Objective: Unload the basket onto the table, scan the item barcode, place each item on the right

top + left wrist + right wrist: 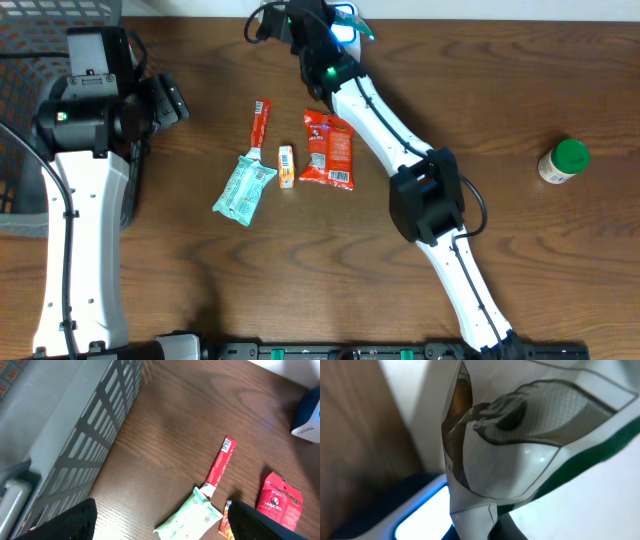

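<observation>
- Right gripper (325,28) is at the far edge of the brown wooden table (520,90). I read it as clamped on the glossy white pouch with a green edge and grey print (520,455).
- The pouch fills the right wrist view. Its lower end narrows down toward the fingers, but I can't see the finger pads clearly.
- The white barcode scanner with a blue-lit face (420,515) sits just beside and below the pouch in that view. I can't tell whether they touch.
- From overhead, pouch and scanner overlap at the top centre of the table, and the arm partly hides them.
- I can't make out a barcode on the pouch side I see.
- Left gripper (172,100) has its jaws wide apart and nothing between them. It hangs over the table on the left, beside the dark grey wire basket (95,435).
- The left wrist view looks across the table, with both dark fingertips (75,520) at the bottom corners.
- Loose items lie mid-table, left of the right arm:
  - a thin red stick packet (260,125)
  - a mint-green flat pouch (245,188), whose top corner touches the stick's lower end
  - a small yellow-orange box (286,165), just beside the mint pouch
  - a red snack bag (328,150), near the box and close to the right arm's white link
- A jar with a green lid (563,162) stands upright at the far right, well apart from everything else.
</observation>
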